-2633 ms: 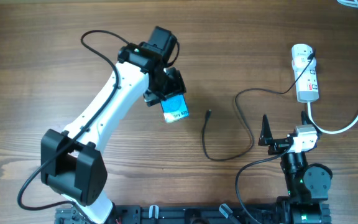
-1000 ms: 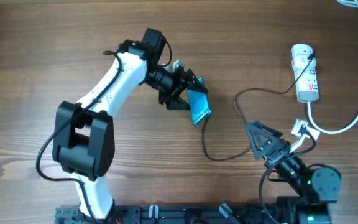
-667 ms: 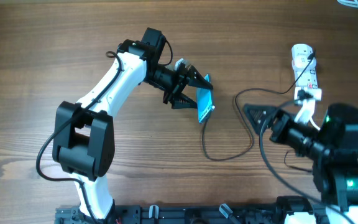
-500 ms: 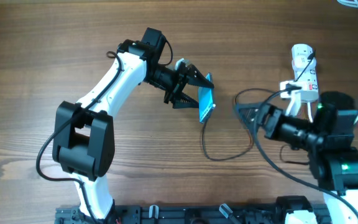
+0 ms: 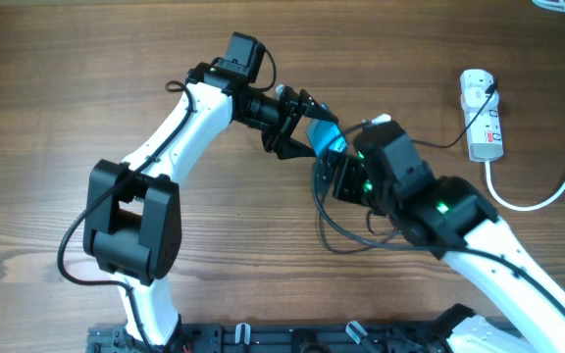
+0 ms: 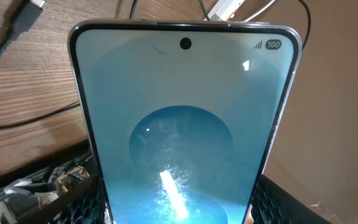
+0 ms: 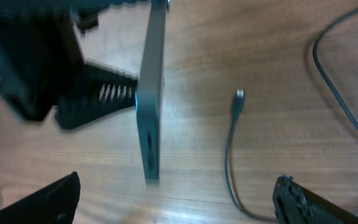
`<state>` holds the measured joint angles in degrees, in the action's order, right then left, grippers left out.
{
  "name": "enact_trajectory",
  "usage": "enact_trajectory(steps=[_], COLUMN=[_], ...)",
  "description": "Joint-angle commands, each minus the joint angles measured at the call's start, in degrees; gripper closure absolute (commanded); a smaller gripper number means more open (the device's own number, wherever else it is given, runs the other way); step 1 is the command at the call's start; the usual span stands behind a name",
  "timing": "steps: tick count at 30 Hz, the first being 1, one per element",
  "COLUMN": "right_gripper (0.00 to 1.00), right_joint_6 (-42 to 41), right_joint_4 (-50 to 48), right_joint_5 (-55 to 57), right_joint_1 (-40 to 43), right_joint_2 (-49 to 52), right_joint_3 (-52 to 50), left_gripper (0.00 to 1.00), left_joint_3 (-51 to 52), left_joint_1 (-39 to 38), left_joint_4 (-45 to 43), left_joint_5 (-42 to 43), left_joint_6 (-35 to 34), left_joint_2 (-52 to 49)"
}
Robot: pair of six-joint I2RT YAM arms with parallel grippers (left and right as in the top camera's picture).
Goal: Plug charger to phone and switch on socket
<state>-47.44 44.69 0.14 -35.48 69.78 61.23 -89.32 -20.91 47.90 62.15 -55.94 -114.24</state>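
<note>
The phone [image 5: 326, 135], its screen bright cyan, is held up off the table with my left gripper [image 5: 305, 131] shut on its lower sides. It fills the left wrist view, where the phone [image 6: 182, 118] sits between both fingers [image 6: 73, 200]. In the right wrist view the phone [image 7: 151, 93] shows edge-on, and the charger's small plug [image 7: 239, 96] lies on the wood to its right. My right gripper [image 7: 179, 208] is wide open just in front of both, holding nothing. The charger cable [image 5: 323, 227] curls under the right arm. The white socket [image 5: 482, 116] lies far right.
The socket's thick white cord [image 5: 557, 186] loops along the right edge of the wooden table [image 5: 67, 88]. My right arm [image 5: 439, 211] stretches diagonally from the lower right towards the middle, over part of the cable.
My right arm has swung from the right side into the middle, its open gripper now close to the phone and plug. The left gripper has lifted and turned the phone slightly.
</note>
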Motion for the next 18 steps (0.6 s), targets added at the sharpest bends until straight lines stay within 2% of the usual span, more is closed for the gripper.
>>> enact_trajectory(steps=[1, 3, 6, 11, 14, 16, 18], right_gripper=[0.02, 0.08, 0.27, 0.3, 0.36, 0.46, 0.49], right_joint_6=[-2.62, -2.67, -3.58, -3.58, -3.61, -3.63, -3.63], right_joint_4=[-2.8, -3.78, -4.98, -6.73, -7.23, -7.48, -7.82], right_joint_5=[3.69, 5.57, 9.16, 9.97, 9.92, 9.92, 9.7], right_joint_1=[-0.24, -0.24, -0.22, -0.24, -0.24, -0.24, -0.24], right_joint_2=[1.62, 1.64, 1.66, 2.64, 4.35, 5.27, 5.4], right_joint_3=[1.09, 1.09, 1.09, 1.07, 1.07, 1.07, 1.07], left_gripper=[0.32, 0.32, 0.32, 0.32, 0.32, 0.32, 0.32], left_joint_3=[-0.98, -0.98, -0.98, -0.98, -0.98, -0.98, -0.98], left_joint_1=[-0.35, -0.35, -0.35, -0.35, -0.35, -0.35, -0.35], left_joint_4=[-0.2, -0.63, -1.01, -1.03, -1.03, -1.03, -1.03], left_joint_5=[1.22, 1.25, 1.25, 3.87, 5.33, 5.31, 5.29], left_joint_6=[-2.97, -3.48, -3.54, -4.57, -4.57, -4.57, -4.57], left_joint_2=[-0.09, -0.09, -0.09, -0.09, -0.09, -0.09, -0.09])
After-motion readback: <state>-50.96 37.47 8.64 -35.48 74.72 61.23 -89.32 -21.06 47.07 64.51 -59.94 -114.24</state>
